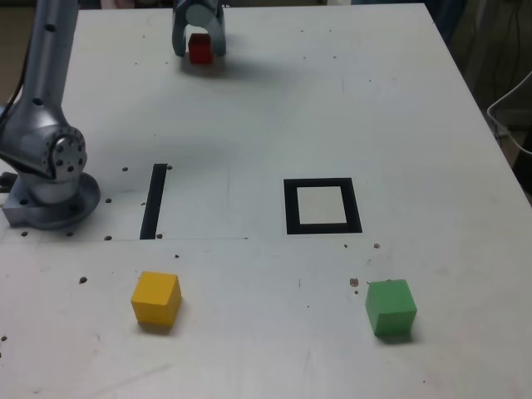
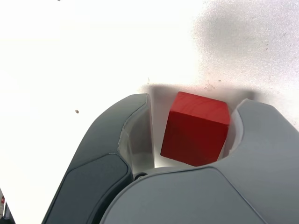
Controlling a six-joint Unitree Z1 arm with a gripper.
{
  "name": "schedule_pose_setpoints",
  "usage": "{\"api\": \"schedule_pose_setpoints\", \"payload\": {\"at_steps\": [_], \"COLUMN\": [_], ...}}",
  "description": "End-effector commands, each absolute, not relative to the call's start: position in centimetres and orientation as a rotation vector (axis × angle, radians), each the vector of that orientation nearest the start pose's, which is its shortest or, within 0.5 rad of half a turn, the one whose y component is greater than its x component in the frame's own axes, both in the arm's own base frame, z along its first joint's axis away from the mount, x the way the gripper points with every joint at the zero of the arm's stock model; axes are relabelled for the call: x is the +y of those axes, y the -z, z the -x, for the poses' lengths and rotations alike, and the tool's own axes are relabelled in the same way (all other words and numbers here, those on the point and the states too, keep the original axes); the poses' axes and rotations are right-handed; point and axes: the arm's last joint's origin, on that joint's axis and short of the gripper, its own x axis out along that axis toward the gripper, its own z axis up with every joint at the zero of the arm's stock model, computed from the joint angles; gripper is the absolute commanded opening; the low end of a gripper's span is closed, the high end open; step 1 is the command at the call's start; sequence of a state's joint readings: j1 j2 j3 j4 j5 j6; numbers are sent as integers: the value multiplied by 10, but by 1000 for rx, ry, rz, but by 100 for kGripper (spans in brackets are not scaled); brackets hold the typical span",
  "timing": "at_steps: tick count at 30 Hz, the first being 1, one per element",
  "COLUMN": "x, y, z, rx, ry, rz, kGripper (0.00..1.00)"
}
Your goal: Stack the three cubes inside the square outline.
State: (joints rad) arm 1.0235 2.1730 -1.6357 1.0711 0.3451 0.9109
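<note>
At the far side of the table, the small red cube (image 1: 199,46) rests on the surface between the fingers of my gripper (image 1: 199,55). In the wrist view the red cube (image 2: 196,128) touches one finger, while a gap shows between it and the other finger (image 2: 126,126), so the gripper (image 2: 192,102) is open around it. Near the front edge lie the yellow cube (image 1: 155,298), on the exterior view's left, and the green cube (image 1: 391,307), on its right. The black square outline (image 1: 291,208) with a white centre lies mid-table, nothing inside it.
A straight black strip (image 1: 154,199) is stuck to the table on the exterior view's left of the outline. The arm's base (image 1: 50,187) stands at the left edge. White cables (image 1: 511,108) hang beyond the table's right edge.
</note>
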Motion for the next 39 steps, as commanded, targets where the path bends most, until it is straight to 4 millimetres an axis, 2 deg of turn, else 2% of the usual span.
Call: {"api": "schedule_pose_setpoints", "payload": {"at_steps": [1,15,23,30,39], "x": [358,354,337,297,208], "y": [-216,-218,-233,-260,-290], "z": [-198,-207,-221,-244,-285], "rx": [1863,1841,1826,1819,1851], "ry": [-228,-169,-165,-162,-125], "rz": [-56,-93,-108,-142,-222], "kGripper": [52,39,39,39,38]}}
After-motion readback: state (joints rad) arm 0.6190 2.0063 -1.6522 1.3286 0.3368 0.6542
